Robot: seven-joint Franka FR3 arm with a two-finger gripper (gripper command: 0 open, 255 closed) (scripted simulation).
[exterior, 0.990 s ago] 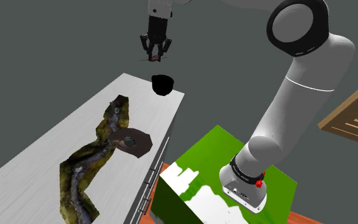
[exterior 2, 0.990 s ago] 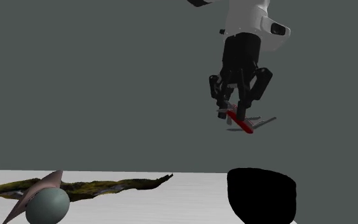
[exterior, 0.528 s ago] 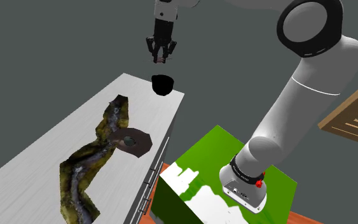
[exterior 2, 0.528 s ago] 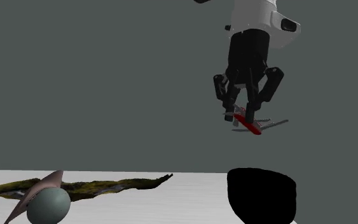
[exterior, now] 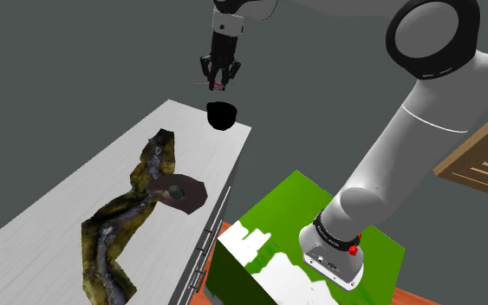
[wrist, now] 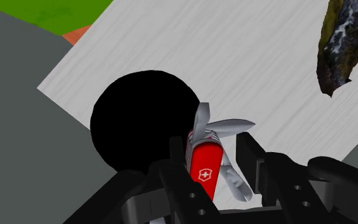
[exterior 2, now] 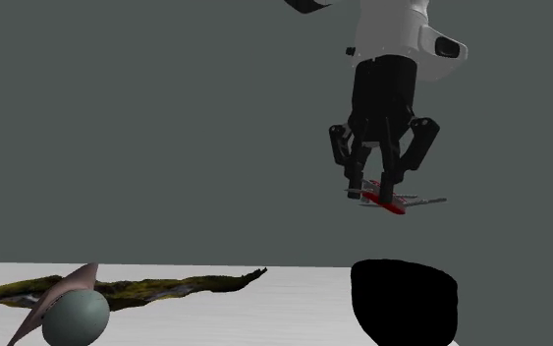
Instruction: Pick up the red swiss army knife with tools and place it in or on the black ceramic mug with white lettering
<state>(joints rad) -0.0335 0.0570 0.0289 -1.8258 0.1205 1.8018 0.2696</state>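
My black gripper (exterior 2: 384, 197) hangs in the air, shut on the red swiss army knife (exterior 2: 386, 202), whose silver tools fan out sideways. The black mug (exterior 2: 404, 302) stands on the white table directly below, near the far corner (exterior: 222, 115). In the wrist view the red knife (wrist: 205, 167) with its white cross sits clasped between the fingers, just beside the mug's round black opening (wrist: 144, 120). From the shoulder view the gripper (exterior: 219, 84) is a short way above the mug.
A long mossy, bark-like piece (exterior: 125, 212) lies along the white table (exterior: 68, 195), with a brownish dish and grey ball (exterior: 181, 192) beside it. The green stand (exterior: 294, 234) is at the lower right, a wooden frame (exterior: 480, 156) at the right edge.
The gripper has carried the knife toward the shoulder view's right and slightly down, nearer above the mug; the knife now lies flatter.
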